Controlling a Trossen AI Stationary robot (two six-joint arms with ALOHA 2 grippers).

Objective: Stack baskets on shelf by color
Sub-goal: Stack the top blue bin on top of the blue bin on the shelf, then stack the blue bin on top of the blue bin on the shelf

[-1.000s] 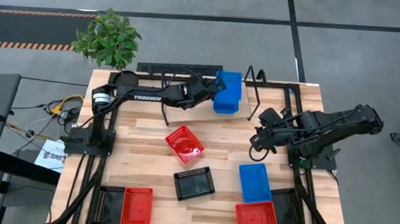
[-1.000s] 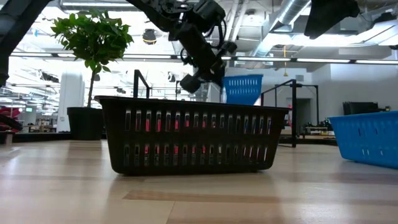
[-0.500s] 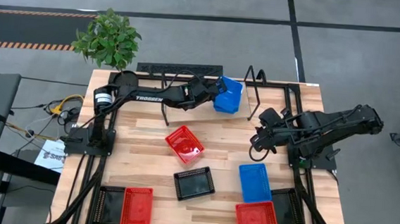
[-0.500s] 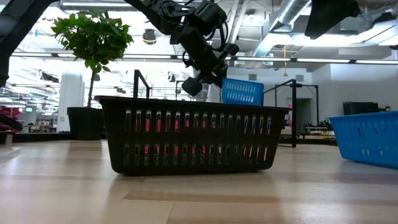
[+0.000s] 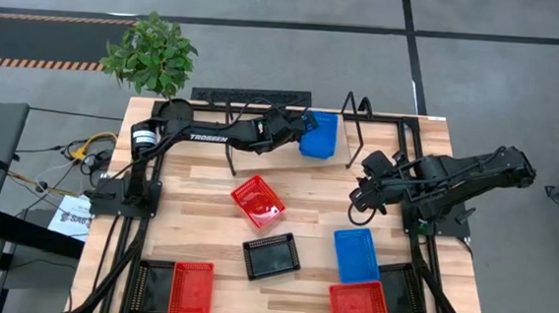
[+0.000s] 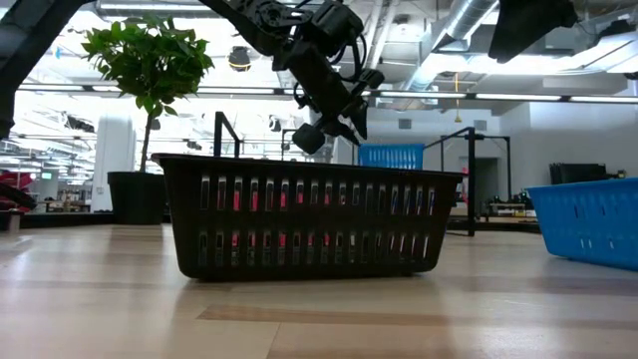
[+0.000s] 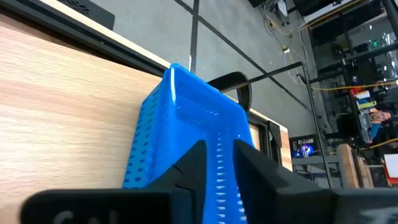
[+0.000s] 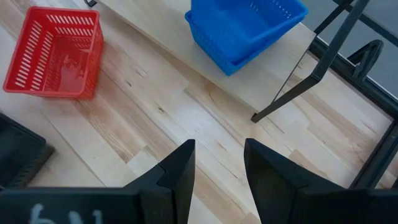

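Nearest to us, along the table's front edge, a black basket (image 5: 155, 288) and a red basket (image 5: 191, 290) sit side by side on the left. A second red basket (image 5: 357, 304) and a second black basket (image 5: 400, 291) sit together on the right. Behind them are a loose blue basket (image 5: 355, 255), a third black basket (image 5: 272, 256) and a tilted red basket (image 5: 259, 201). None of these has moved.

The right gripper (image 5: 358, 203) hangs just beyond the loose blue basket. Its fingers are spread with nothing between them, exactly as a second ago.

Farthest back, the left gripper (image 5: 301, 130) reaches over the shelf (image 8: 270, 78). A second ago the blue basket (image 5: 320, 135) at its fingertips (image 7: 194, 163) stood raised and then tipped. Now we see it settled lower, nested in another blue basket on the shelf board. The left wrist view shows the fingers straddling its near rim. They are opening to let it go. The blue stack lies directly ahead of the left gripper and well beyond the right one.
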